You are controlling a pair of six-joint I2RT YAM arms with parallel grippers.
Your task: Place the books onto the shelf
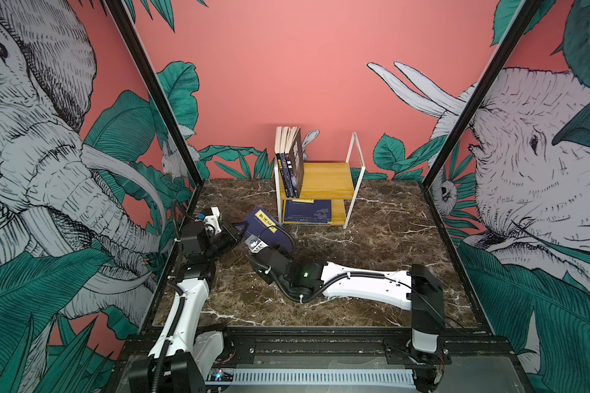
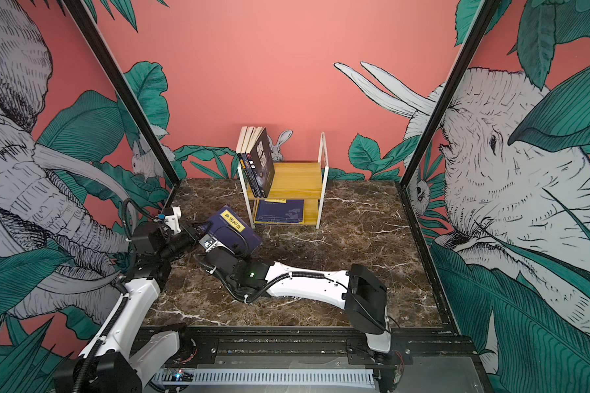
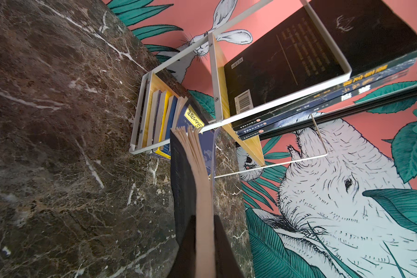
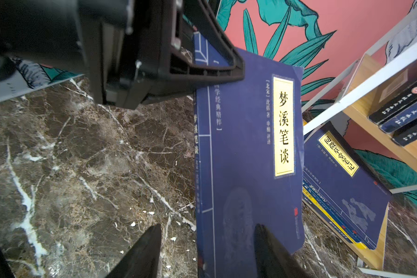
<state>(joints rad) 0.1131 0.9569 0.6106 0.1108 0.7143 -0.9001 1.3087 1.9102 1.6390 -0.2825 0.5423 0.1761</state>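
The left arm is reaching in from 8 o'clock with its wrist turned level toward the middle. The left claw [image 1: 238,228] is clenching one edge of a navy book [image 1: 269,227]. The right arm is lying low across the worktop [image 1: 372,245] from 4 o'clock, its wrist pointing toward 10 o'clock at the book's near end. The book is hanging tilted, cover up, at 7 o'clock from the shelf [image 1: 327,180], just beside its near left leg and on neither board.

In both top views the right claw's fingers are hiding behind its own wrist and the book. The right wrist view is showing the right claw [image 4: 207,243] released, one finger over the marble, one over the cover, the spine between them. It is also showing the yellow title label [image 4: 283,127]. The left wrist view is showing the page edges fanning between the left claw's fingers [image 3: 185,240].

Standing books [image 1: 291,163] are leaning at the upper board's 9 o'clock end. A flat stack [image 1: 307,211] is lying on the lower board.
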